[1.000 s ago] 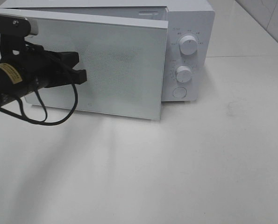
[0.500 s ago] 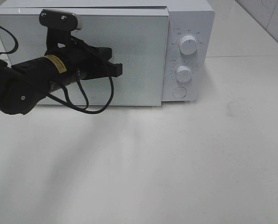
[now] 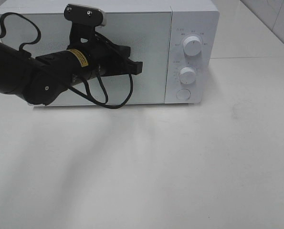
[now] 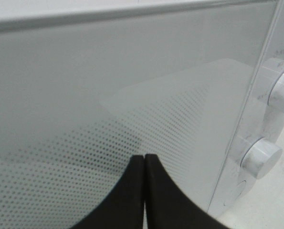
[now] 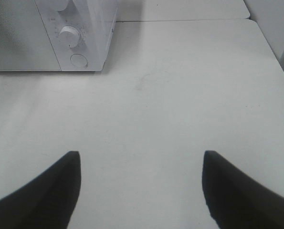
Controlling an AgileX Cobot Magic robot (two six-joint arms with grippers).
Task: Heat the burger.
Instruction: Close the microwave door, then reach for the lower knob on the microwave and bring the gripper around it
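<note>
The white microwave (image 3: 192, 19) stands at the back of the table with its glass door (image 3: 151, 47) closed flush. The burger is hidden; no view shows it. My left gripper (image 3: 138, 68) is shut, its tips pressed against the door's right part, near the control panel. In the left wrist view the two fingers (image 4: 153, 191) meet at the dotted glass (image 4: 84, 119). My right gripper (image 5: 141, 162) is open and empty over bare table, out of the exterior high view.
The microwave's panel carries an upper knob (image 3: 193, 46), a lower knob (image 3: 187, 75) and a round button (image 3: 183, 94); they also show in the right wrist view (image 5: 69, 36). A black cable (image 3: 114, 101) hangs from the left arm. The white table (image 3: 180, 167) spreads in front.
The left gripper has swept right, pushing the microwave door from ajar to fully closed. The right arm has not visibly moved.
</note>
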